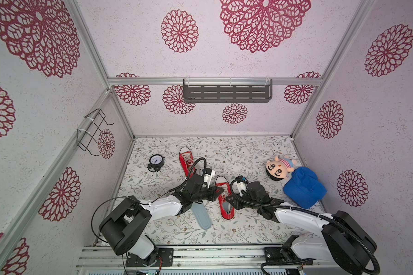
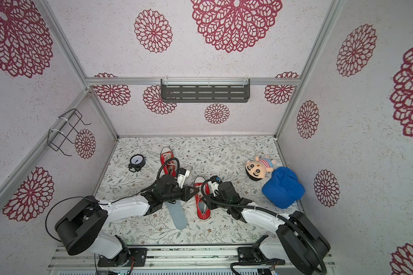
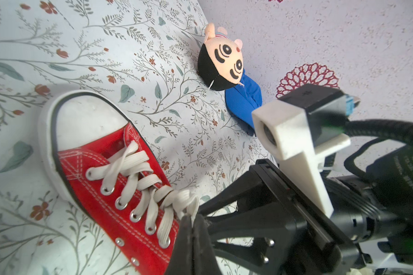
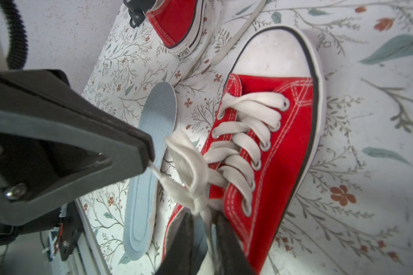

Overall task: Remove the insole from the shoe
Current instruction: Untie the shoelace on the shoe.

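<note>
A red canvas shoe with white laces lies mid-table, toe pointing away from the arms. My left gripper is over its laces and shut on a loose white shoelace. My right gripper hangs at the shoe's opening, fingers a little apart, with a lace strand running between them. A bluish surface shows inside the opening. A light blue insole lies flat on the table just left of this shoe.
A second red shoe lies farther back, with a small black alarm clock to its left. A plush doll and a blue cap sit by the right wall. A dark shelf hangs on the back wall.
</note>
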`<action>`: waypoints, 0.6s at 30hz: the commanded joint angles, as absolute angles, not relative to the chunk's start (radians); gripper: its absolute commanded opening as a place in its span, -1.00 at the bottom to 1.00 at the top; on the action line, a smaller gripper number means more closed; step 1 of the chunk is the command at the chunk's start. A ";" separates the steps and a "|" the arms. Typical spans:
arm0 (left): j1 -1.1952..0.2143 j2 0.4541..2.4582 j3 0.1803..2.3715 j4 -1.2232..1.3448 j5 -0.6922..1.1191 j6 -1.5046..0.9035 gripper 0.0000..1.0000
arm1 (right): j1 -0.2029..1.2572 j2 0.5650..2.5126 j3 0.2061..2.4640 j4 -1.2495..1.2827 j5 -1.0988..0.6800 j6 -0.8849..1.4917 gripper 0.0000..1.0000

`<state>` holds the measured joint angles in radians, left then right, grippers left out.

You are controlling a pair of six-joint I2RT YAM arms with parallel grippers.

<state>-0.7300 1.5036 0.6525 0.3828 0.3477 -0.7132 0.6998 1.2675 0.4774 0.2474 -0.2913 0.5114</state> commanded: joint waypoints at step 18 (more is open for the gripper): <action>-0.532 1.327 0.900 0.077 0.298 -0.415 -1.00 | 0.700 1.200 0.446 0.089 -0.236 0.518 -0.02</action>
